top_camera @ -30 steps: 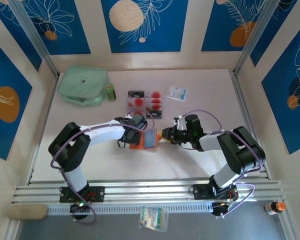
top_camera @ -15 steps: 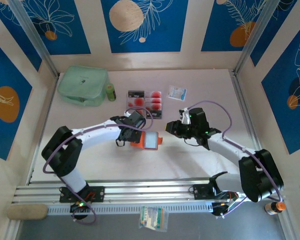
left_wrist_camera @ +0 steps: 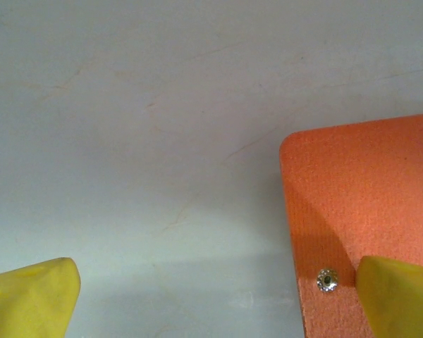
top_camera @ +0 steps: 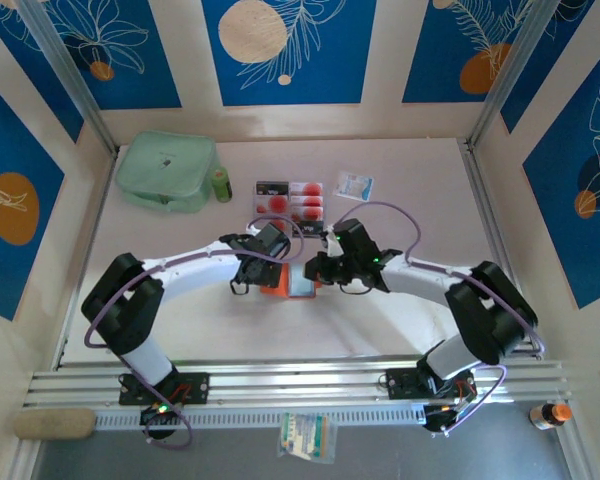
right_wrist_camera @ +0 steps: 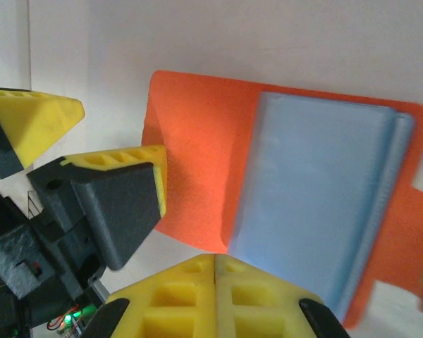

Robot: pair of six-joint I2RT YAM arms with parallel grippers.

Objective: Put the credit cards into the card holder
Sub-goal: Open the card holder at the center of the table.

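Note:
The orange card holder (right_wrist_camera: 197, 134) lies open on the table, its pale blue sleeves (right_wrist_camera: 317, 211) facing up. My right gripper (right_wrist_camera: 216, 262) is shut on the holder's thin edge beside the sleeves. My left gripper (left_wrist_camera: 215, 282) is open, and one yellow finger (left_wrist_camera: 398, 296) lies over the holder's corner (left_wrist_camera: 359, 204) next to a metal snap stud. From above, both grippers (top_camera: 270, 266) (top_camera: 313, 272) meet at the holder (top_camera: 298, 287). The credit cards (top_camera: 290, 197), white with red round marks, lie in a group further back.
A mint-green zip pouch (top_camera: 167, 170) sits at the back left with a small green bottle (top_camera: 221, 184) beside it. A small white and blue packet (top_camera: 355, 185) lies right of the cards. Aluminium rails (top_camera: 300, 385) run along the near edge.
My right gripper swung left over the holder's right side and its jaws closed. The holder now lies flat and open. The left gripper stayed open in nearly the same place.

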